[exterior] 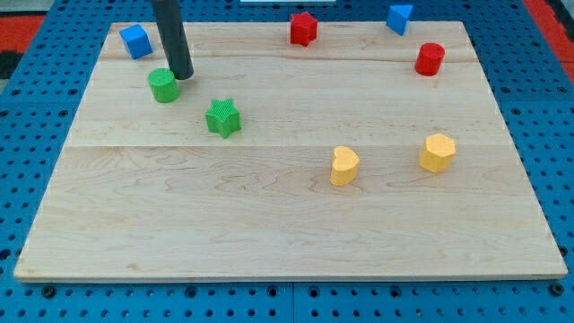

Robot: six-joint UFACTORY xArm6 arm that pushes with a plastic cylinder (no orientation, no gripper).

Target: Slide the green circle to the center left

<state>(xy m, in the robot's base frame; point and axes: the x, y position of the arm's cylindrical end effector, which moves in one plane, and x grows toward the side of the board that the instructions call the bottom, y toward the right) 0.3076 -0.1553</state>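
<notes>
Camera view: the tool, a jawless dark rod holding nothing, sets its tip (182, 76) just upper-right of the green circle block (163, 85) on the wooden desk (287, 224). This placement suggests a push down-left; green star block (222, 117) lies lower-right.

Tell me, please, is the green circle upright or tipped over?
Upright: the green circle sits flat on the board, its round top face up, with my tip just at its upper right.

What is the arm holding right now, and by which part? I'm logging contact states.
Nothing is held: the rod cannot grip. My tip sits just to the upper right of the green circle, touching or nearly so.
</notes>
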